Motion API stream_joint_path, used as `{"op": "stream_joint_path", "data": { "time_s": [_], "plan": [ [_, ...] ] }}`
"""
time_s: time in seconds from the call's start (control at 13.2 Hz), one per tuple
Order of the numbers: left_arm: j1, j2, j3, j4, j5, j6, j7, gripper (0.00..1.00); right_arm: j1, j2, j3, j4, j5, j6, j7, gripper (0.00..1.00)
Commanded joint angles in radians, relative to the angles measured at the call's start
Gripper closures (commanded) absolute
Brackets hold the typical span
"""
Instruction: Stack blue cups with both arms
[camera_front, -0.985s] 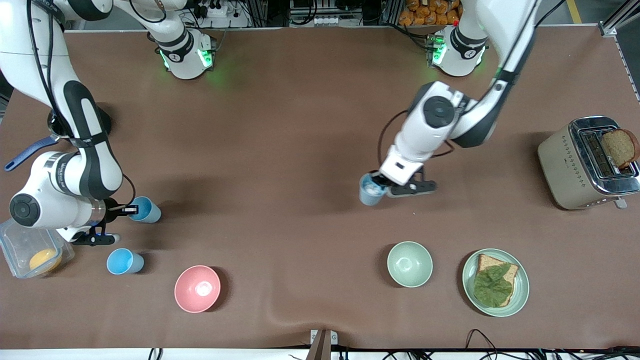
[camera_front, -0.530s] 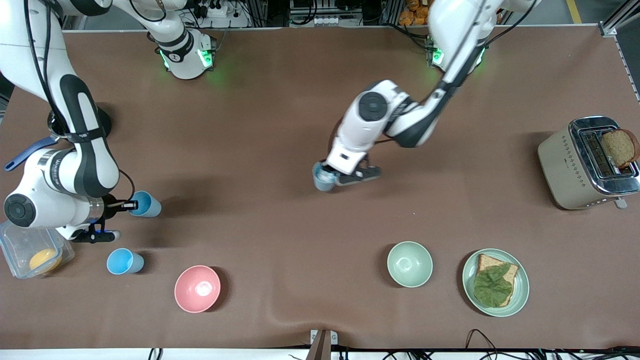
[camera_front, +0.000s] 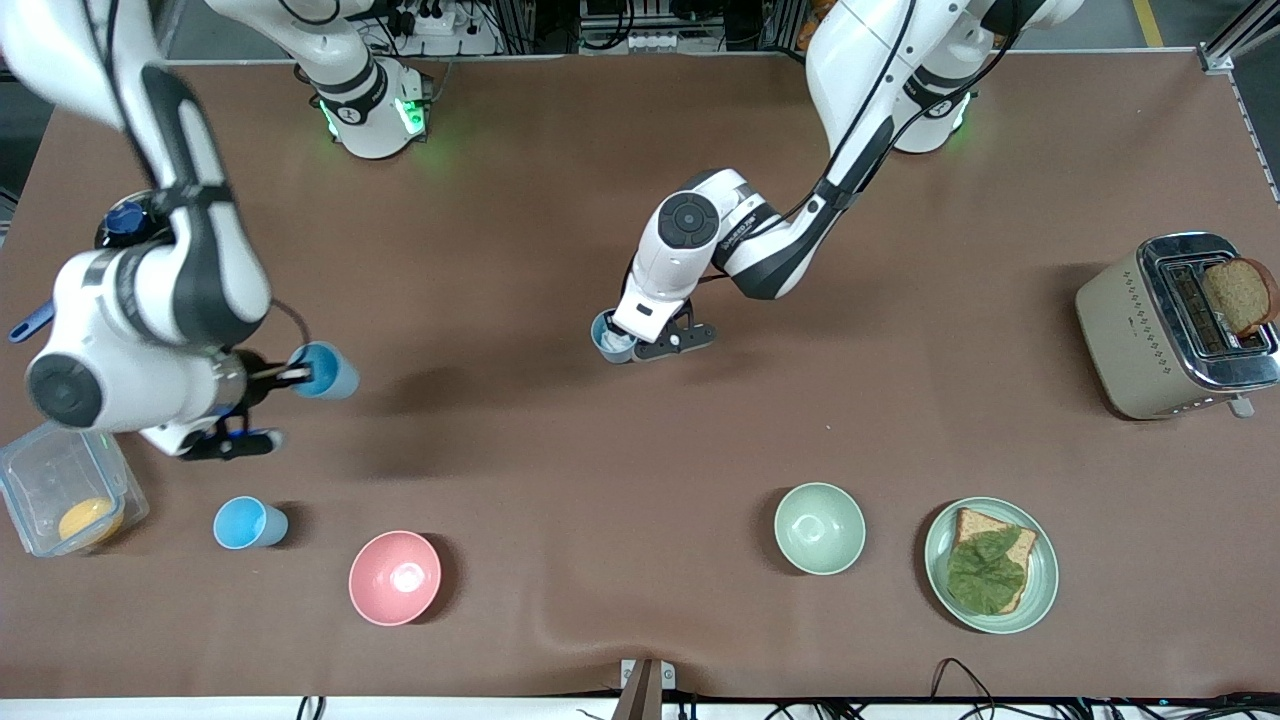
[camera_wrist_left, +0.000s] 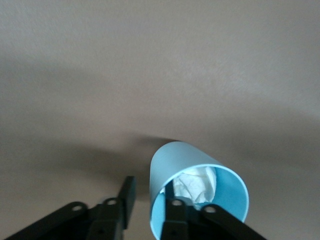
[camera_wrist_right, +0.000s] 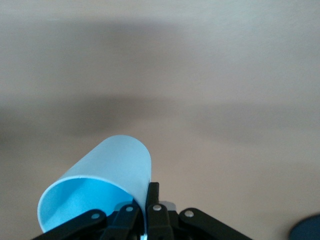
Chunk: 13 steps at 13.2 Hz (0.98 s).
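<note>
My left gripper (camera_front: 627, 345) is opening at the rim of a blue cup (camera_front: 608, 338) and sets it down near the middle of the table. In the left wrist view, one finger (camera_wrist_left: 175, 210) is inside this cup (camera_wrist_left: 172, 165), which has crumpled white paper in it. My right gripper (camera_front: 288, 378) is shut on the wall of a second blue cup (camera_front: 327, 370), held tilted above the table toward the right arm's end. The right wrist view shows this cup (camera_wrist_right: 110, 170) empty and pinched between the fingers (camera_wrist_right: 152, 197). A third blue cup (camera_front: 248, 523) stands on the table, nearer the front camera.
A pink bowl (camera_front: 394, 577), a pale green bowl (camera_front: 819, 527) and a plate (camera_front: 1040, 590) with bread and lettuce sit near the front edge. A toaster (camera_front: 1120, 330) holding toast stands at the left arm's end. A clear container (camera_front: 40, 470) sits by the right arm.
My left gripper has carried its cup toward the right arm's end of the table. My right gripper has lifted its cup off the table and moved it toward the middle.
</note>
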Motion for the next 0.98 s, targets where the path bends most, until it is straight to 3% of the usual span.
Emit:
{"op": "stream_joint_path", "data": {
  "time_s": [0.0, 0.15, 0.3, 0.68, 0.91],
  "plan": [
    [0.000, -0.075, 0.011, 0.111, 0.002, -0.212, -0.014, 0.00, 0.125, -0.059, -0.008, -0.014, 0.016, -0.061, 0.155, 1.00],
    [0.018, -0.134, 0.029, 0.202, 0.002, -0.381, -0.012, 0.00, 0.160, -0.073, -0.008, 0.019, 0.126, -0.101, 0.183, 1.00],
    [0.061, -0.218, 0.064, 0.207, 0.005, -0.433, -0.006, 0.00, 0.203, -0.071, -0.002, 0.033, 0.218, -0.095, 0.181, 1.00],
    [0.242, -0.368, 0.065, 0.202, 0.062, -0.576, 0.014, 0.00, 0.416, -0.054, 0.000, 0.043, 0.220, -0.002, 0.325, 1.00],
    [0.343, -0.417, 0.065, 0.201, 0.079, -0.732, 0.168, 0.00, 0.478, -0.030, 0.000, 0.036, 0.214, 0.118, 0.379, 1.00]
  ]
}}
